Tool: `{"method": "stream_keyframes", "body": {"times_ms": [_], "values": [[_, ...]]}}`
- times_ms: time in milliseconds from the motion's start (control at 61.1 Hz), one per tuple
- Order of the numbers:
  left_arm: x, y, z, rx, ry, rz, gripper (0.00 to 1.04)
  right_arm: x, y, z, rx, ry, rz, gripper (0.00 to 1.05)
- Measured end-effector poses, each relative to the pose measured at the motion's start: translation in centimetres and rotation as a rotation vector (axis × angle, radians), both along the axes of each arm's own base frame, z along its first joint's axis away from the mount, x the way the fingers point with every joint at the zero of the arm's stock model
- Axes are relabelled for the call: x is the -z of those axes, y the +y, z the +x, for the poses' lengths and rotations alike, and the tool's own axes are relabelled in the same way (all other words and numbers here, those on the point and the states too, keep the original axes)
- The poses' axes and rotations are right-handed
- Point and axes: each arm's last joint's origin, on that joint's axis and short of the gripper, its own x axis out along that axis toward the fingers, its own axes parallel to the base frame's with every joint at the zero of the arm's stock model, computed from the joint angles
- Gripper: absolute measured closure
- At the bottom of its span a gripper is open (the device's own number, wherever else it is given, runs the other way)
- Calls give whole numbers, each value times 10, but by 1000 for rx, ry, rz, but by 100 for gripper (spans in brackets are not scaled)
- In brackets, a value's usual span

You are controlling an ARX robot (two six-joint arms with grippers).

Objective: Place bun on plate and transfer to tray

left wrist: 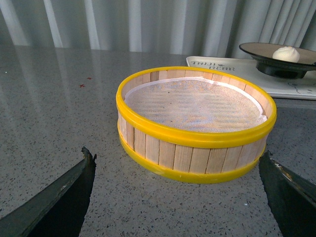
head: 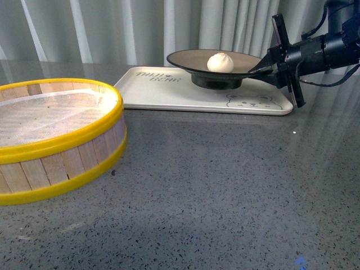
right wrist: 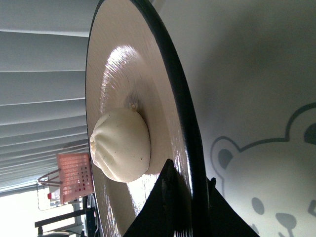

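We have the bun [head: 220, 62] sitting near the middle of the plate [head: 191, 58], and the plate is over the tray [head: 169, 95], its black foot at or just above the tray surface; we can't tell from these views whether it's touching. Our right gripper [head: 265, 70] comes in from the right side of the plate and pinches the rim: in the right wrist view one finger sits on the beige inside and one on the black underside, closed on the edge. Key relation: the plate extends away from the jaws toward the robot's left, roughly level, so any release means spreading the jaws and backing out to the right along that same line, without tipping the rim. The bun is close to the gripped edge but not touching the fingers. Our left gripper [left wrist: 173, 197] is spread wide, holding nothing, hovering well away in front of the yellow-rimmed steamer basket [head: 50, 135]; the right arm is the only one near the work. Surface is a dark speckled countertop [head: 225, 185], glossy, with grey pleated curtains [head: 112, 28] behind. The basket is well apart from the plate, so room to the right of the tray looks open for withdrawal.
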Motion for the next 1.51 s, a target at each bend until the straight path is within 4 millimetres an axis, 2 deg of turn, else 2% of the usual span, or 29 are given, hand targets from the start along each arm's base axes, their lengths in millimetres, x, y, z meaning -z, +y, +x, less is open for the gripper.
{"method": "stream_keyframes", "body": {"times_ms": [196,573,998,1080,1146,1506], "values": [[0,0,0,0,0,0,7,9,-8,15,37,13,-22,101],[0,0,0,0,0,0,7,10,-11,20,30,19,-22,101],[0,0,0,0,0,0,7,0,-12,23,25,-3,-14,37],[0,0,0,0,0,0,7,-5,-16,17,56,-1,-25,17],[0,0,0,0,0,0,7,-9,-20,12,92,1,-40,7],[0,0,0,0,0,0,7,-49,-52,-36,275,-67,-135,8]]}}
